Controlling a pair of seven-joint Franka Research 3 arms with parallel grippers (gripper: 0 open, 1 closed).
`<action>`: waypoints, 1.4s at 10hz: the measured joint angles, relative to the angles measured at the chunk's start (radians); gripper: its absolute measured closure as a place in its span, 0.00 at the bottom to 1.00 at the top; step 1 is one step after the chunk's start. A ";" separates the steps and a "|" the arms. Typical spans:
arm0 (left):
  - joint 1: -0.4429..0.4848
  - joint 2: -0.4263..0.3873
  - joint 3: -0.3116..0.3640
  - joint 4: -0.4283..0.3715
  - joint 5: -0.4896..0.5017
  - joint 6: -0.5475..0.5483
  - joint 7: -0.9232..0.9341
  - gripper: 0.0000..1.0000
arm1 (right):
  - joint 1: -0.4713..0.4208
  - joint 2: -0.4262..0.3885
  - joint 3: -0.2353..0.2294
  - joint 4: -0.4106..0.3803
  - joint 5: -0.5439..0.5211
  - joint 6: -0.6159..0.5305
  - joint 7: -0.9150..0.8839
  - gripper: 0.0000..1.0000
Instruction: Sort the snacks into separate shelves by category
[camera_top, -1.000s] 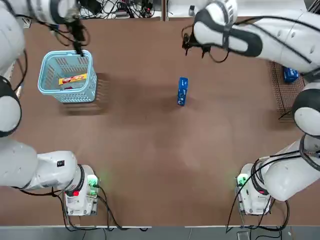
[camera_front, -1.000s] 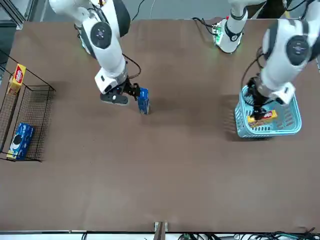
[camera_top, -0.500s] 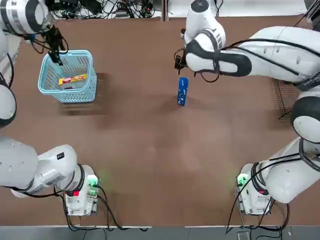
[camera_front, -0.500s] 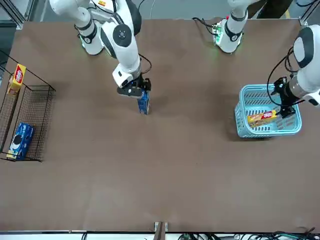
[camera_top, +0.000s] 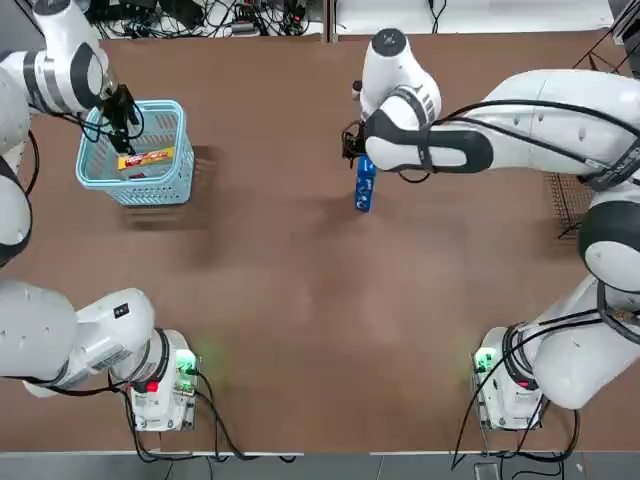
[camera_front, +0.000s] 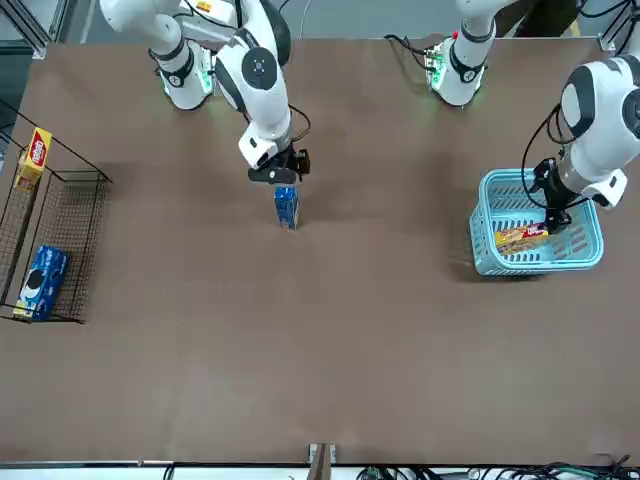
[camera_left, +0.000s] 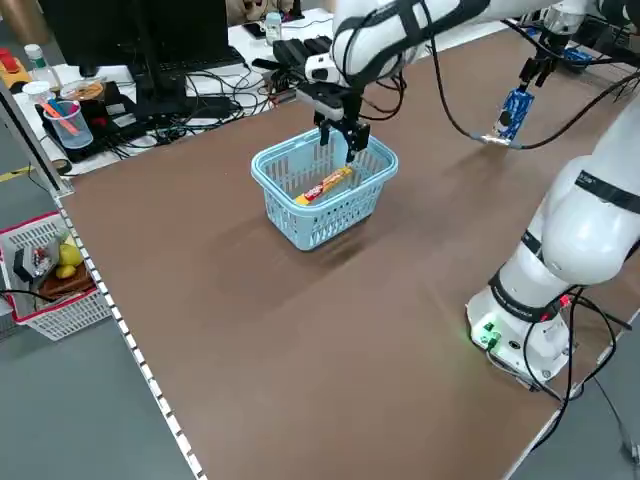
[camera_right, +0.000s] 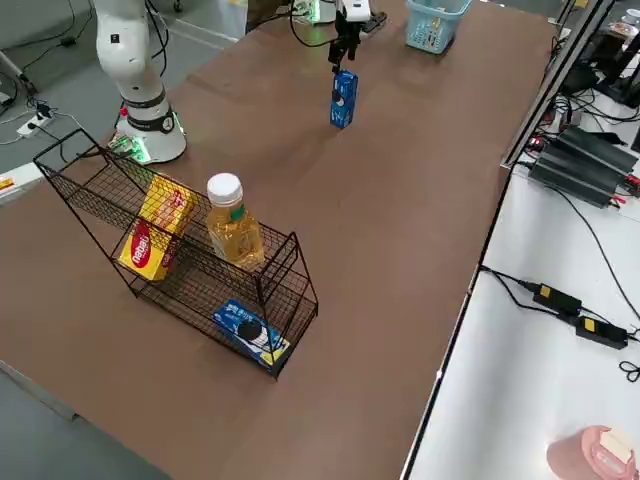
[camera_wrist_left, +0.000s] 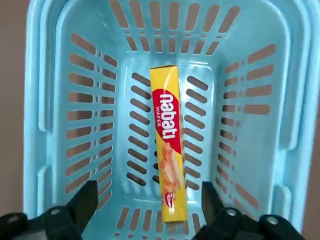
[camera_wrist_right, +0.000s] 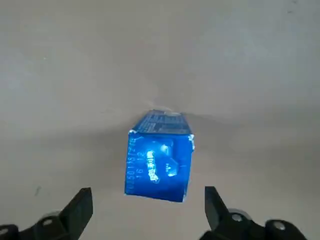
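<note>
Right tool (camera_wrist_right: 150, 220) of mine hangs open directly above the shiny blue snack packet (camera_wrist_right: 159, 161) standing upright on the brown tabletop (camera_front: 400, 330); light, crinkly and slippery, I judge, best pinched across its narrow sides. Left tool (camera_wrist_left: 145, 220), open, hovers over the flat yellow wafer box (camera_wrist_left: 167, 160) lying in the light blue slotted basket (camera_wrist_left: 45, 100).

Tabletop (camera_top: 300, 300): plain brown. Basket (camera_wrist_left: 45, 100): light blue plastic w/ slotted walls and floor. Box in basket (camera_wrist_left: 168, 155): yellow w/ red label, white lettering, wafer print. Standing packet (camera_wrist_right: 159, 162): shiny blue, white print. Rack (camera_right: 190, 260): black thin wire, grid mesh. In rack: yellow box (camera_right: 155, 228) w/ red label; blue packet (camera_right: 250, 332) w/ white and black print; bottle (camera_right: 232, 222), amber liquid, white cap. Arms: white w/ black joints; left tool (camera_wrist_left: 145, 215) and right tool (camera_wrist_right: 150, 215) fingers black. Bases: green LEDs.
</note>
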 joint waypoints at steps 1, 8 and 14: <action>0.008 0.000 0.000 -0.021 0.000 0.031 0.019 0.11 | 0.005 0.015 0.000 -0.001 0.000 0.009 0.002 0.01; 0.067 0.134 0.000 -0.078 0.000 0.310 0.099 0.18 | 0.010 0.062 -0.004 -0.002 -0.014 0.054 0.002 0.01; 0.063 0.211 -0.011 -0.082 0.000 0.368 0.104 0.20 | 0.011 0.080 -0.008 -0.029 -0.067 0.091 0.003 0.33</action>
